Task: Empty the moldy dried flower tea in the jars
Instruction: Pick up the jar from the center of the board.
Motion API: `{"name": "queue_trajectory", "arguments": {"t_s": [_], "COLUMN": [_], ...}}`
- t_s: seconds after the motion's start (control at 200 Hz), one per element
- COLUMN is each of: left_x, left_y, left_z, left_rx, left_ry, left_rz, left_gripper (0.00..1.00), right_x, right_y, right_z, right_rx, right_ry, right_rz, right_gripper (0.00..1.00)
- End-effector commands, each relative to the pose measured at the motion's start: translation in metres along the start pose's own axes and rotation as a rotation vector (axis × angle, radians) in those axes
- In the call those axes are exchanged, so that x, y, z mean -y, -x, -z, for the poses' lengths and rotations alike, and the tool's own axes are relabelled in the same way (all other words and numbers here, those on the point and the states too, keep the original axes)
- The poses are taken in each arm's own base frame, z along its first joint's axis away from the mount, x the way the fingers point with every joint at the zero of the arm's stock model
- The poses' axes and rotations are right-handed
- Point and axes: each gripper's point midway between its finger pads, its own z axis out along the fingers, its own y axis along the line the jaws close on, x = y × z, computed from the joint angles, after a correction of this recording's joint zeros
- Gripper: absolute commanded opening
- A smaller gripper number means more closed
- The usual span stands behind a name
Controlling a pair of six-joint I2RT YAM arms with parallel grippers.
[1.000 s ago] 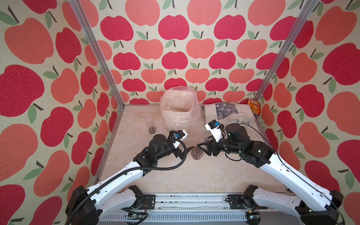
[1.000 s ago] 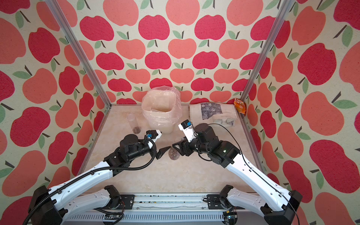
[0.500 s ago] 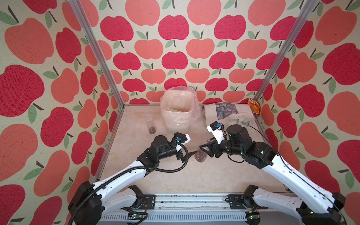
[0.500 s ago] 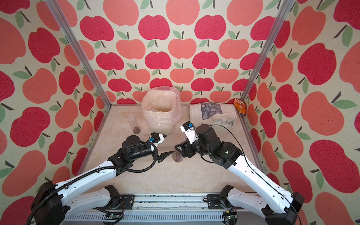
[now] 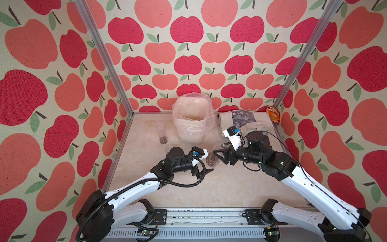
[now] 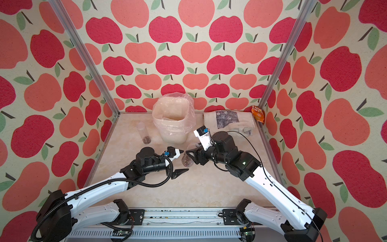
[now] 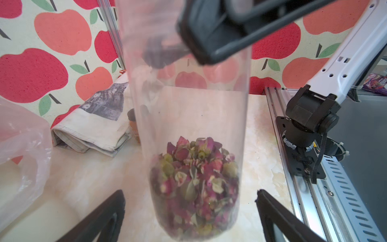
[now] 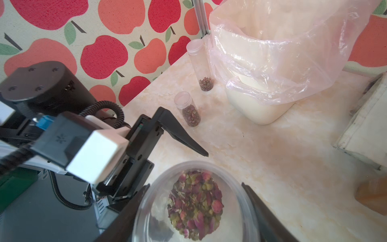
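**A:** Right pincer [image 5: 216, 156] is clamped across the top of the clear jar [image 7: 188, 104]. Its base is up off the counter [image 5: 230, 188], in front of the lined bin [image 5: 188, 136], with the dried flower tea [image 7: 194, 184] heaped at the bottom.

**B:** Left pincer [image 7: 189, 191]?

**A:** Spread wide either side of the base, not touching.

**B:** Risks?

**A:** Slick wall. An off-centre squeeze could twist the jar out of the right's hold. Can't tell if the lid's on. If it's off, a tilt short of the bin spills petals.
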Motion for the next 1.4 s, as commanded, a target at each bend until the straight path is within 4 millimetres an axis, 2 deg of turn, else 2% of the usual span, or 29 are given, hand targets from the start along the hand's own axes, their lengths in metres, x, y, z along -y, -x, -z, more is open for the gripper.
{"name": "queue_trajectory", "arguments": {"t_s": [0.0, 0.26, 0.39, 0.645, 0.77, 0.906, 1.026, 1.096, 1.206, 1.331, 1.391], "left_x": [-0.009, -0.003, 0.000, 0.000, -0.002, -0.004, -0.006, -0.006, -0.007, -0.008, -0.009], "left_y": [0.025, 0.036, 0.035, 0.036, 0.035, 0.032, 0.031, 0.030, 0.029, 0.026, 0.024], "left_z": [-0.003, -0.005, -0.007, -0.015, -0.016, -0.017, -0.016, -0.015, -0.013, -0.012, -0.011], "left_rx": [0.065, 0.126, 0.124, 0.114, 0.111, 0.099, 0.090, 0.091, 0.094, 0.087, 0.071], "left_ry": [0.034, -0.011, -0.038, -0.067, -0.054, -0.045, -0.030, -0.022, -0.011, 0.002, 0.013], "left_rz": [-0.002, -0.002, -0.004, 0.007, -0.003, -0.034, -0.046, -0.054, -0.069, -0.088, -0.107], "left_gripper": [1.00, 1.00, 0.99, 0.84, 0.74, 0.59, 0.52, 0.47, 0.42, 0.40, 0.39], "right_x": [-0.010, -0.008, -0.004, -0.003, -0.001, -0.001, -0.002, -0.003, -0.003, -0.005, -0.006], "right_y": [0.013, 0.008, 0.006, 0.001, 0.000, -0.001, -0.002, -0.003, -0.004, -0.003, 0.000], "right_z": [-0.001, -0.016, -0.024, -0.037, -0.035, -0.033, -0.029, -0.026, -0.023, -0.015, -0.009], "right_rx": [0.045, 0.016, -0.003, -0.024, -0.031, -0.039, -0.046, -0.047, -0.058, -0.061, -0.059], "right_ry": [0.057, 0.065, 0.052, 0.066, 0.051, 0.051, 0.052, 0.052, 0.046, 0.045, 0.041], "right_rz": [-0.017, -0.028, -0.026, -0.037, -0.020, -0.007, 0.003, 0.010, 0.015, 0.019, 0.019], "right_gripper": [0.19, 0.19, 0.18, 0.18, 0.19, 0.22, 0.25, 0.31, 0.46, 0.77, 0.86]}}
